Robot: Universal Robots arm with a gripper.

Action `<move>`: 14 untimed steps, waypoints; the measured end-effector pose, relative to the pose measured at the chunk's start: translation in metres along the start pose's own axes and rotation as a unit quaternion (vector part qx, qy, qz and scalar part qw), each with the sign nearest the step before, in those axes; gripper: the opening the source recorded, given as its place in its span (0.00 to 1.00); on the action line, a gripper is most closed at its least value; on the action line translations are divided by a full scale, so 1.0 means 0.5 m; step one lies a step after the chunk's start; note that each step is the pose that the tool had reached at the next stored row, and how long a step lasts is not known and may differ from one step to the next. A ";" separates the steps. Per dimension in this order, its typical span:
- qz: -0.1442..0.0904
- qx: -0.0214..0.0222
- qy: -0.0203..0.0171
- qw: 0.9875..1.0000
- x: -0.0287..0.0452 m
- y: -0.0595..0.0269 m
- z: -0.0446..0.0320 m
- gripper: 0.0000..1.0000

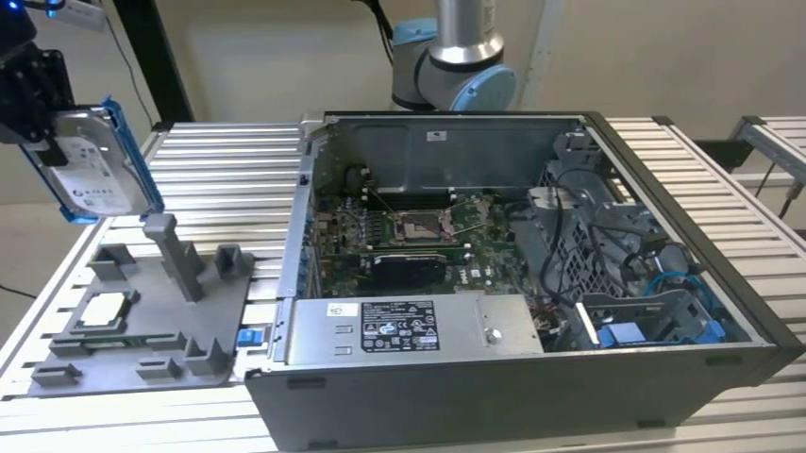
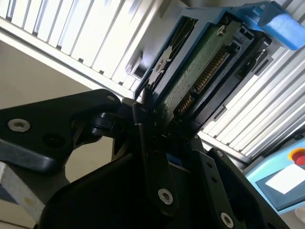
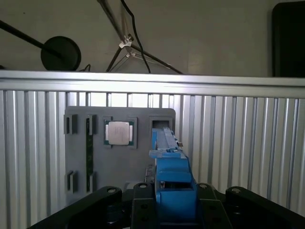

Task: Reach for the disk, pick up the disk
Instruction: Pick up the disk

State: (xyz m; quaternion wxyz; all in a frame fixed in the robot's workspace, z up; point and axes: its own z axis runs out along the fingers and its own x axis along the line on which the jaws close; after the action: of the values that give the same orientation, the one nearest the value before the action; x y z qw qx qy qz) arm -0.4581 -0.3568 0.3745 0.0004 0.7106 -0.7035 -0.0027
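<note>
Clenching the disk (image 1: 91, 170) upright, the claw (image 1: 45, 142) holds it lifted clear above the grey tray (image 1: 151, 330) on the table (image 1: 233, 156) (reach and pickup both look done, nothing left).

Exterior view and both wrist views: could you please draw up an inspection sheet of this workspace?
Surface: slatted metal table, bearing a grey tray and an open computer case.
Job's things: disk held on edge, off the table, at the exterior view's left.
Clutter: square chip seated in the tray.
End effector: shut on the disk.
Cables: cables bundled inside the case.
Surroundings: arm base behind the case; second table at the exterior view's right.
</note>
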 end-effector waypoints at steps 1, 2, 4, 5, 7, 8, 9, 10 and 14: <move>0.000 0.000 0.000 1.000 0.000 0.000 -0.002 0.00; 0.000 0.000 0.000 1.000 0.000 0.000 -0.005 0.00; 0.000 0.000 0.000 1.000 0.000 0.000 -0.009 0.00; 0.000 0.000 0.000 1.000 0.000 0.000 -0.011 0.00; 0.000 0.000 0.000 1.000 0.000 0.000 -0.016 0.00; 0.000 0.000 0.000 1.000 0.000 0.000 -0.018 0.00; 0.000 0.000 0.000 1.000 0.000 0.000 -0.020 0.00; 0.000 0.000 0.000 1.000 0.000 0.000 -0.022 0.00; 0.000 0.000 0.000 1.000 0.000 0.000 -0.031 0.00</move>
State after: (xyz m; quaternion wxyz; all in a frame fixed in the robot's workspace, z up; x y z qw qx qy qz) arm -0.4581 -0.3569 0.3899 0.0005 0.7109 -0.7032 -0.0027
